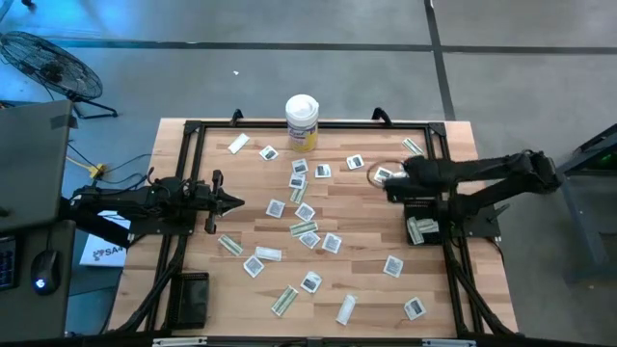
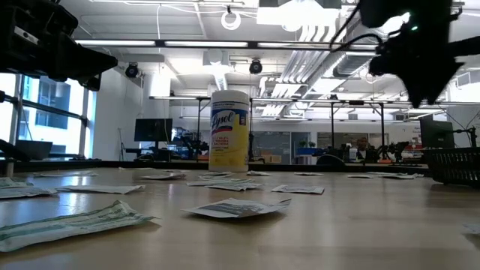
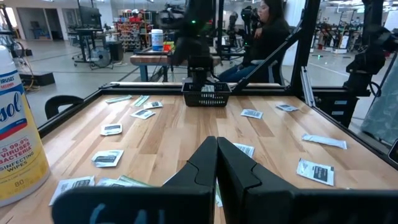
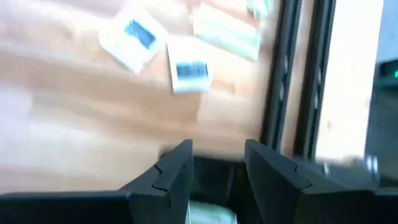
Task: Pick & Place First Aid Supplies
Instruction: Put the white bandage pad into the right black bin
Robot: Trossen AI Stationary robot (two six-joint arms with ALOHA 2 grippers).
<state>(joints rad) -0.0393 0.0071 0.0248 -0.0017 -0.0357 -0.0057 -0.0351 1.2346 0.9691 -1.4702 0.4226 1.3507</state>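
Observation:
The first aid supplies are many flat packets strewn over the wooden table (image 1: 357, 280): square white sachets (image 4: 189, 71) with dark marks and pale-green wrappers (image 1: 304, 229). A few more lie in a small black basket (image 1: 424, 229) at the right side. My right gripper (image 4: 217, 165) hangs open above the table just beyond the basket's far side (image 1: 393, 185), tipped steeply down, with nothing between its fingers. My left gripper (image 3: 217, 163) is shut and points level over the table's left part (image 1: 231, 202).
A tall white canister with a yellow label (image 1: 302, 120) stands at the far edge. A black frame (image 1: 193, 145) runs around the table. A black basket stands at the near left corner. A person (image 3: 267, 31) sits in the room behind the right arm.

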